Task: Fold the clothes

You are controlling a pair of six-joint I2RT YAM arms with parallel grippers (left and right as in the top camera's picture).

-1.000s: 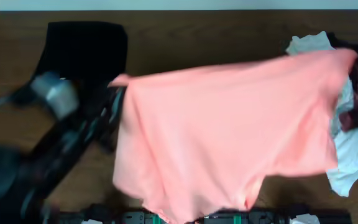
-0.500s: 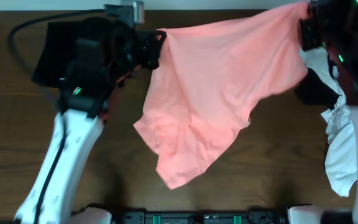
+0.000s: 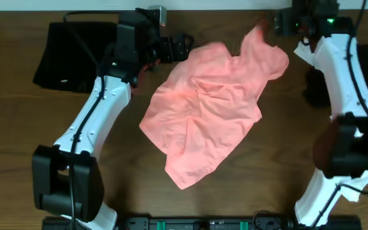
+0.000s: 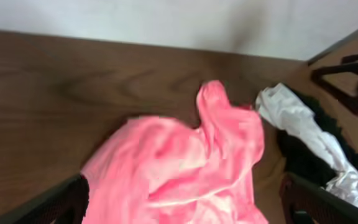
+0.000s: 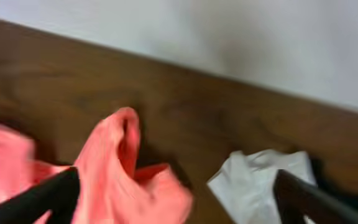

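A salmon-pink shirt (image 3: pixel 206 105) lies crumpled across the middle of the table, one corner peaked up at the far side (image 3: pixel 259 33). My left gripper (image 3: pixel 185 46) hovers at the shirt's far left edge, jaws spread wide and holding nothing. In the left wrist view the pink cloth (image 4: pixel 185 168) lies loose below and between my fingers (image 4: pixel 55 205). My right gripper (image 3: pixel 278 25) hangs open just right of the peaked corner. The right wrist view has that pink peak (image 5: pixel 114 162) between wide-apart fingers (image 5: pixel 39 199), none of it pinched.
A folded black garment (image 3: pixel 66 57) lies at the far left. White clothes (image 3: pixel 363 185) (image 5: pixel 260 177) and dark clothes (image 3: pixel 315 89) are heaped along the right side, under the right arm. The table's far edge meets a pale wall (image 4: pixel 166 18).
Both grippers have opened and let go of the pink shirt. It was stretched in the air between them and has dropped in a crumpled heap onto the table.
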